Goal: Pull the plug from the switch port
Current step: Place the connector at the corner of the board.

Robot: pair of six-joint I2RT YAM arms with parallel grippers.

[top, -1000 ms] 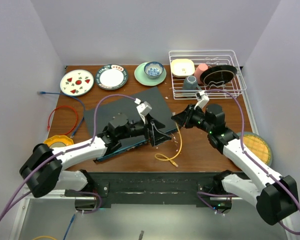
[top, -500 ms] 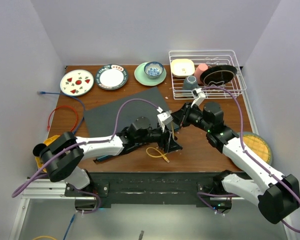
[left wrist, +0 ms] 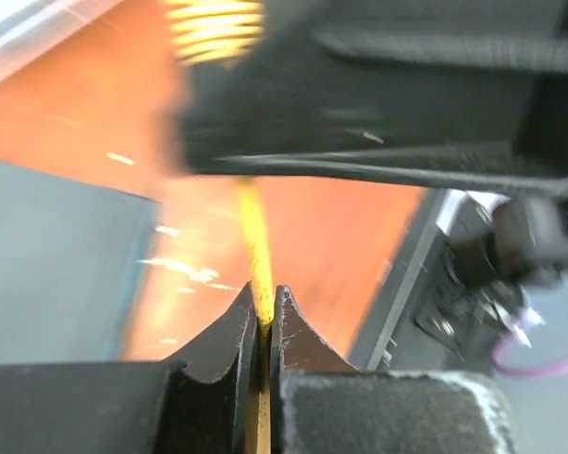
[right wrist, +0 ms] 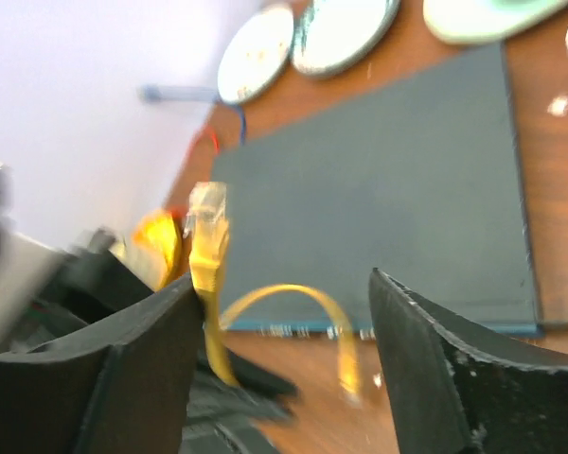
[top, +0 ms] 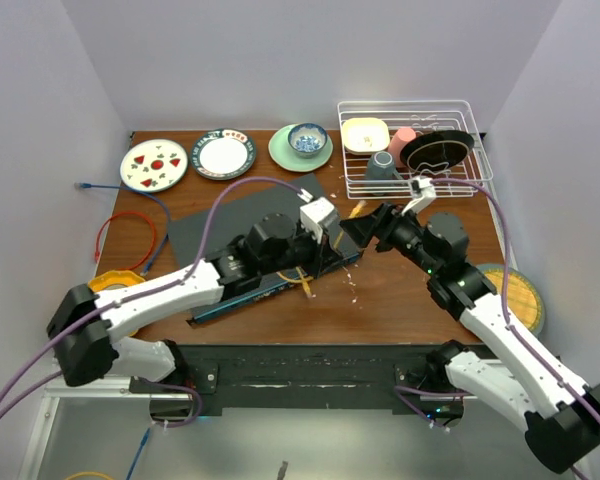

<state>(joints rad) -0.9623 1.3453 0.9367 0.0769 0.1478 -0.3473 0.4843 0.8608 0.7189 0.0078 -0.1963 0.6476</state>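
Observation:
The switch (top: 230, 225) lies flat at mid-table, its bluish socket side (top: 235, 302) facing the near edge. In the right wrist view the switch (right wrist: 388, 180) fills the middle. My left gripper (top: 332, 248) is over the switch's right end. It is shut on the yellow cable (left wrist: 256, 236), which runs up from between its fingertips (left wrist: 264, 291). My right gripper (right wrist: 284, 276) is open. The yellow plug (right wrist: 206, 203) with its clear tip stands in the air beside the gripper's left finger, outside any socket. The cable (right wrist: 293, 295) loops down in front of the sockets.
Two patterned plates (top: 153, 164) (top: 222, 154) and a green plate with a bowl (top: 300, 148) line the back. A wire dish rack (top: 412, 145) holds cups and dishes at the back right. Blue and red cables (top: 120, 235) lie at left. A yellow plate (top: 515, 292) sits at right.
My left gripper has shut on the yellow cable over the switch's right end. My right gripper has opened and risen slightly.

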